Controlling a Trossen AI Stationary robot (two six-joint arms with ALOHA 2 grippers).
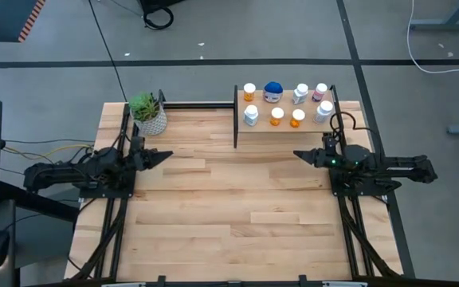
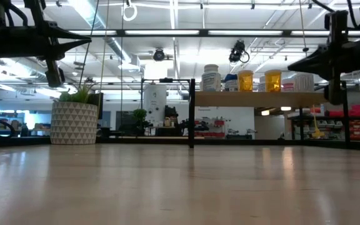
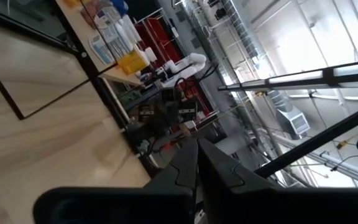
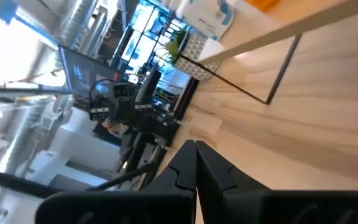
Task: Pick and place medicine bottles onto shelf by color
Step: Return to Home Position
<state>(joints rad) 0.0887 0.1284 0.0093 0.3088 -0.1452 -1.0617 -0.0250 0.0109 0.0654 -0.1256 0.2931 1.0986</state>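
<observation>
Several medicine bottles stand upright on their bases on the shelf [image 1: 287,126] at the table's far right: an orange one [image 1: 249,92], a rounded blue one [image 1: 273,92], a white one [image 1: 300,93] and a pink one [image 1: 319,92] in the far row. Nearer stand a white one [image 1: 251,115], two orange ones [image 1: 276,116] [image 1: 297,118] and another white one [image 1: 323,112]. The low view shows the shelf [image 2: 255,99] with a white bottle [image 2: 211,78] and orange bottles [image 2: 245,80]. My left gripper [image 1: 166,156] [image 3: 196,149] hovers shut over the table's left side. My right gripper [image 1: 300,155] [image 4: 194,146] hovers shut just nearer than the shelf.
A potted green plant [image 1: 147,114] [image 2: 74,119] stands at the table's far left corner. A thin black rail [image 1: 198,104] runs along the far edge between plant and shelf. The shelf's black post [image 1: 236,118] marks its left end. Bare wooden tabletop [image 1: 229,199] lies between the arms.
</observation>
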